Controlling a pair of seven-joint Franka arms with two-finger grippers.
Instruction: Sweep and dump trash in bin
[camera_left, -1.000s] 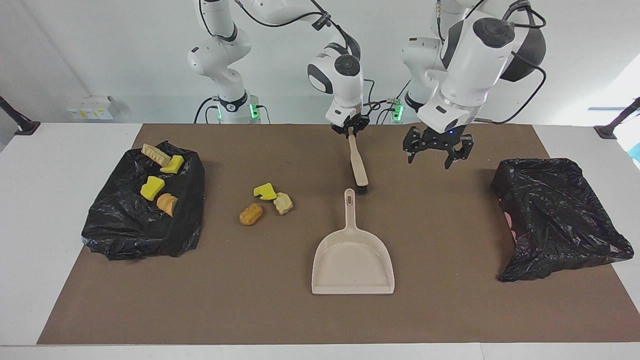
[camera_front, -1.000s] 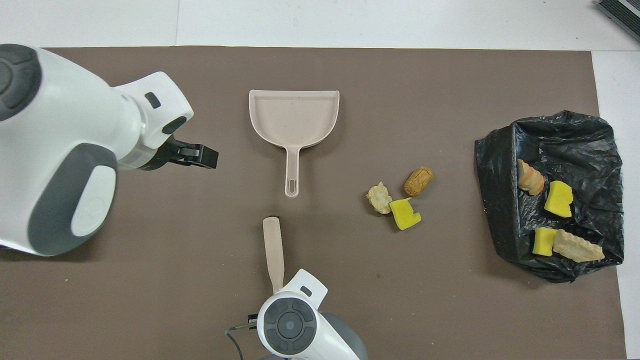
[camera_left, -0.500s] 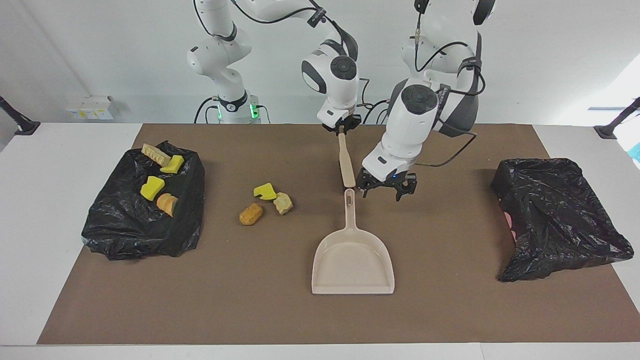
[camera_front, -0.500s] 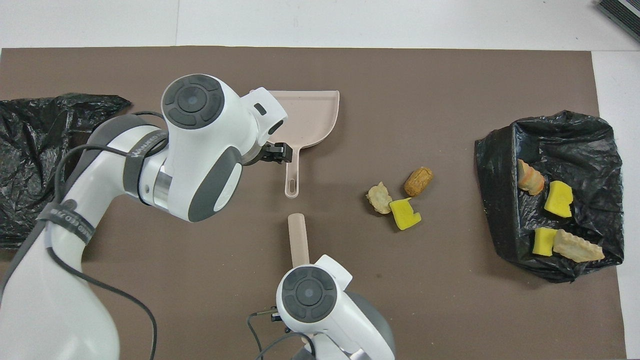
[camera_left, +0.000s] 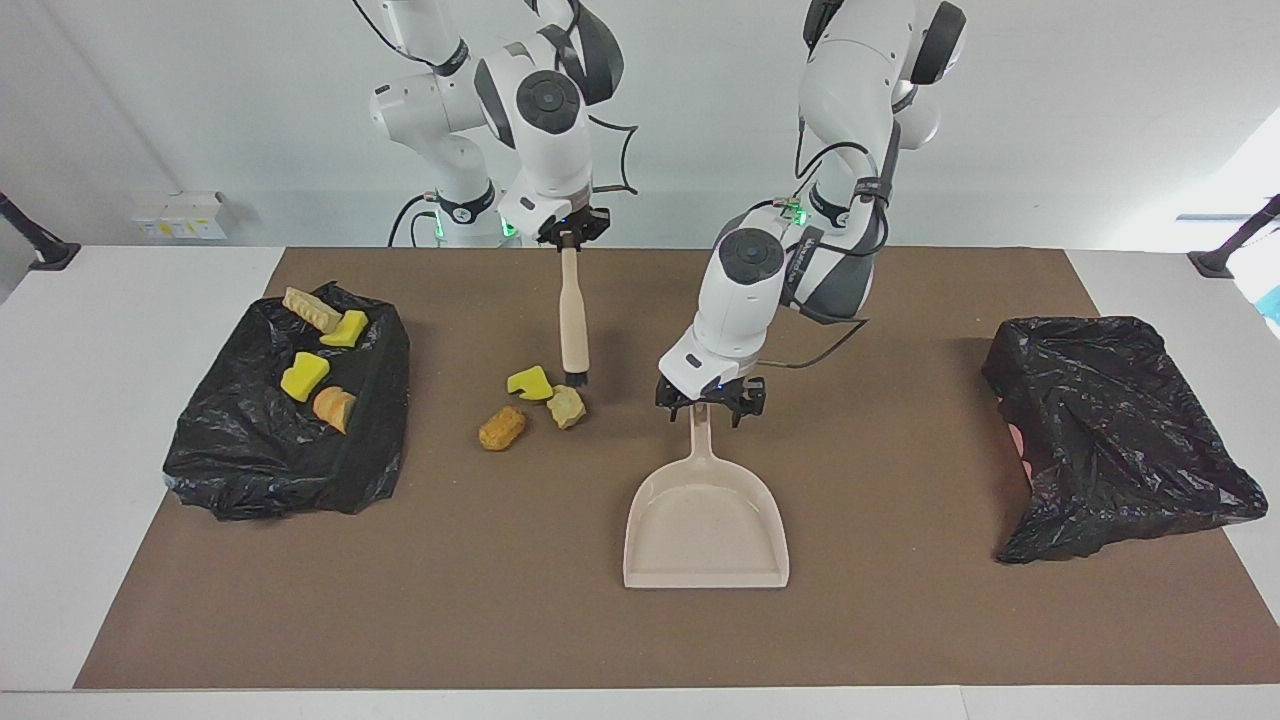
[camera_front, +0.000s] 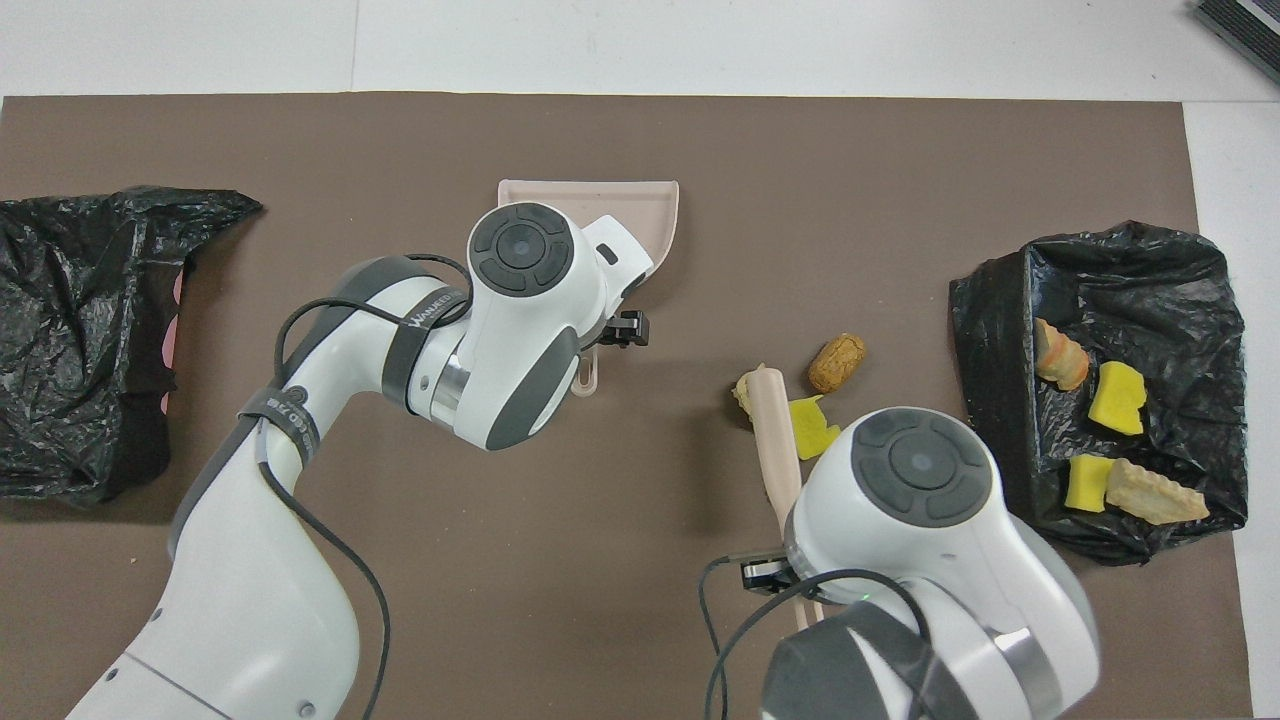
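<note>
Brush (camera_left: 573, 318) sits nearest the robots, its handle top clamped in the right gripper (camera_left: 571, 232), whose fingers are shut on it; the black bristles hang down above the pale tan chunk (camera_left: 566, 406). Half a second ago this brush hung over the dustpan handle's end; it has since swung toward the right arm's end of the table and now is held nearly level above the loose trash. The left gripper (camera_left: 711, 400) has also shifted: it was beside the dustpan handle and now hovers above the handle's upper end, fingers spread wide, not yet around it.

Three loose chunks lie together on the brown mat (camera_left: 900, 620): a yellow one (camera_left: 529, 383), the tan one touching it, and an orange-brown one (camera_left: 502, 428) a little farther from the robots. None of them has moved.

The dustpan (camera_left: 706, 520) lies flat, its mouth pointing away from the robots, unmoved.

Toward the right arm's end of the table a black bag-lined bin (camera_left: 290, 410) holds four more chunks (camera_left: 304, 376). Toward the left arm's end lies another black bag (camera_left: 1110, 430), crumpled. The left arm's forearm hides most of the dustpan in the overhead view.
</note>
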